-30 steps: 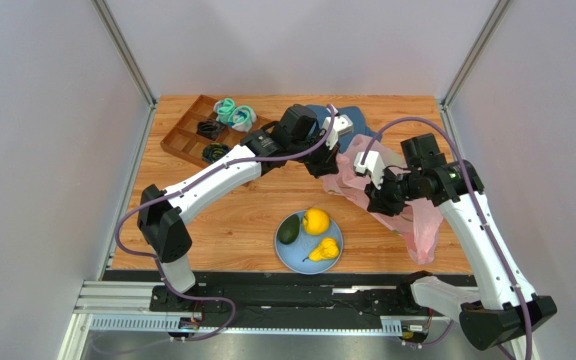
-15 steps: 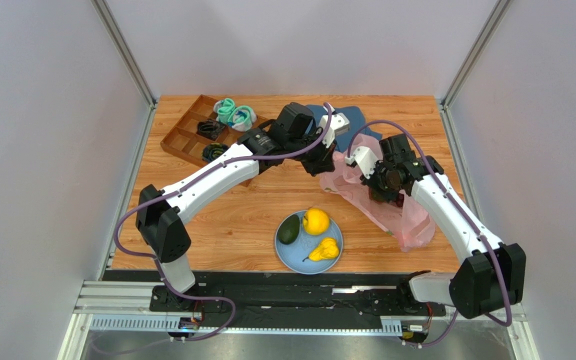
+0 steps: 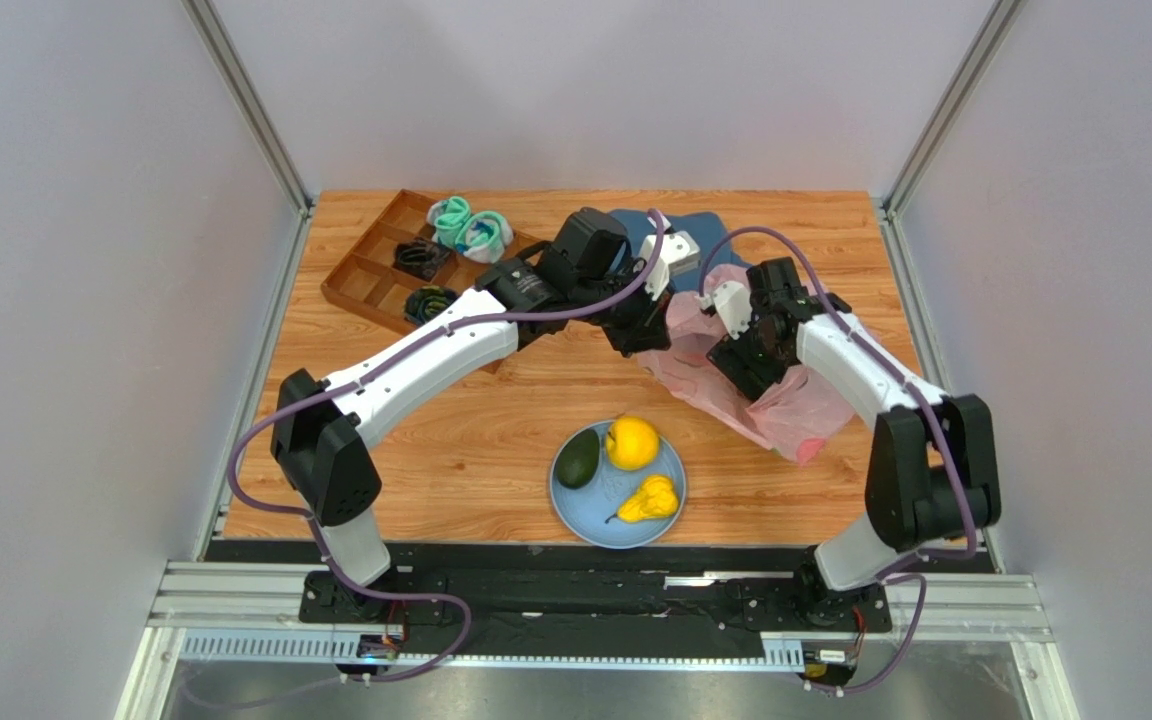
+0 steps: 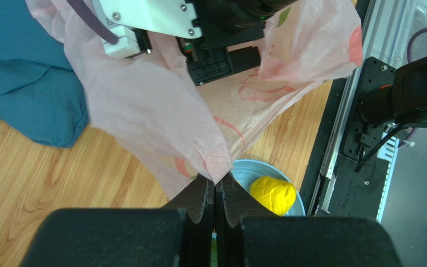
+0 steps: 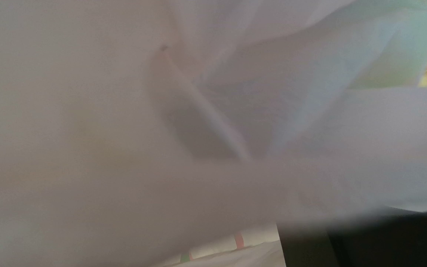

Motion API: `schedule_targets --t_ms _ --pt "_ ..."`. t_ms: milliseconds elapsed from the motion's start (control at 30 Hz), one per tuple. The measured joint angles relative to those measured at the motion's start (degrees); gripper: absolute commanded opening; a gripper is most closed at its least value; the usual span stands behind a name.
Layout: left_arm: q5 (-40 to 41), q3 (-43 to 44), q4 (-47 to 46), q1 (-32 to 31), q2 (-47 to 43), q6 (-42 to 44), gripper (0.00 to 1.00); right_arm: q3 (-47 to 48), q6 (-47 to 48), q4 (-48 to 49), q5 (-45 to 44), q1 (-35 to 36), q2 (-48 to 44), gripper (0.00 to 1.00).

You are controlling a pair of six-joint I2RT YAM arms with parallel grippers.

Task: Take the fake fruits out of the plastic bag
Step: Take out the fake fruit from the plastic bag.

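While my L claw (image 4: 216,190) pinches the plastic bag (image 3: 808,417) toward the worktop's (image 3: 432,435) far right, my R claw (image 3: 748,372) sits amid its folds, grip unclear; citrus (image 3: 630,443), pear (image 3: 653,498), avocado (image 3: 579,459) on plate (image 3: 579,509) by near edge.

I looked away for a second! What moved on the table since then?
The right gripper swung inward and pushed into the plastic bag, which bunched up shorter on the near side. The left gripper stayed pinching the bag's edge. The plate and its fake fruits did not move.
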State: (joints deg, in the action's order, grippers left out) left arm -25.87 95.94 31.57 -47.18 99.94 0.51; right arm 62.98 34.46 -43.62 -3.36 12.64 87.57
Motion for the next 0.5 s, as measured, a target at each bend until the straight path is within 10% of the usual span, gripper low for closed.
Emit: schedule_targets --t_ms 233,500 --pt "-0.37 -0.02 -0.04 0.00 0.00 -0.02 0.00 3.54 -1.92 -0.24 -0.42 -2.75 12.35 1.00" --pt "-0.52 -0.57 0.00 0.00 0.00 -0.02 0.00 5.79 -2.49 -0.33 2.49 -3.10 14.10 0.66"
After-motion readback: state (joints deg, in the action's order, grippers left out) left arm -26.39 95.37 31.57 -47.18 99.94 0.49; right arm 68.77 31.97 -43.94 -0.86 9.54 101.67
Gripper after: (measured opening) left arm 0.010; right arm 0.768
